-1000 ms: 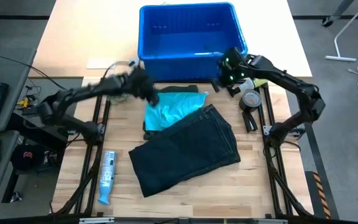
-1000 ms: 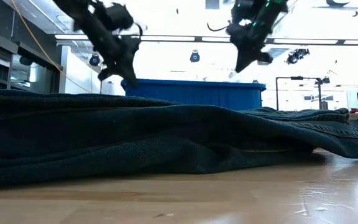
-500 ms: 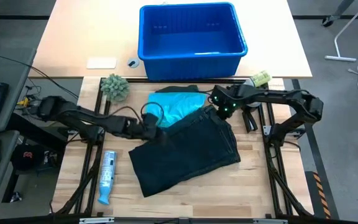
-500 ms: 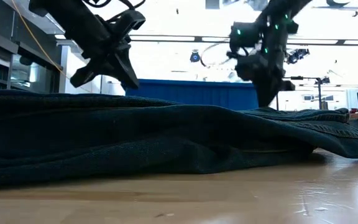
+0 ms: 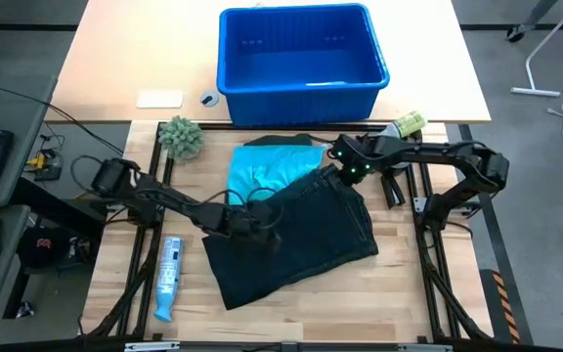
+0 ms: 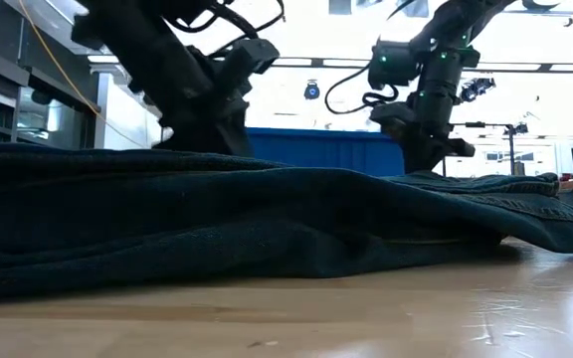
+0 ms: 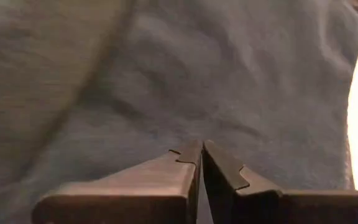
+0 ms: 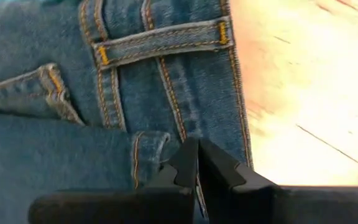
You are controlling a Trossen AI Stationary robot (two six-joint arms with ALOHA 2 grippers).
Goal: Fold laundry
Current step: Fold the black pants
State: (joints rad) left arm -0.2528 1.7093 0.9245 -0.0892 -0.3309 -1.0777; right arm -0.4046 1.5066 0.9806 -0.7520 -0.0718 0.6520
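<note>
- The left gripper [image 5: 262,223] was moving above the left part of the dark jeans [image 5: 296,235], its tips pressed together with no gap between them; whether any cloth was caught between them could not be told.
- The jeans lay folded in a slanted block just in front of the blue bin [image 5: 301,57], their upper edge overlapping the turquoise shirt [image 5: 262,168], which sat between the jeans and the bin.
- The right gripper [image 5: 345,171] sat at the jeans' upper right corner, fingers likewise drawn tight together against the waistband; a pinch on it was unlikely.
- Judged from the thick seams and bulky folds, the jeans would handle as heavy, fairly stiff cloth that holds a crease and drags rather than slides; the waistband and hems looked like the firmest places to grip.
- The shirt seemed light and limp, best taken at its shoulders or hem.
- The right wrist view alone showed the belt loop [image 8: 163,45], orange stitching and a pocket edge; the high view alone showed the shirt and the whole layout.
- The low view showed the jeans [image 6: 267,224] only as a thick ridge.
</note>
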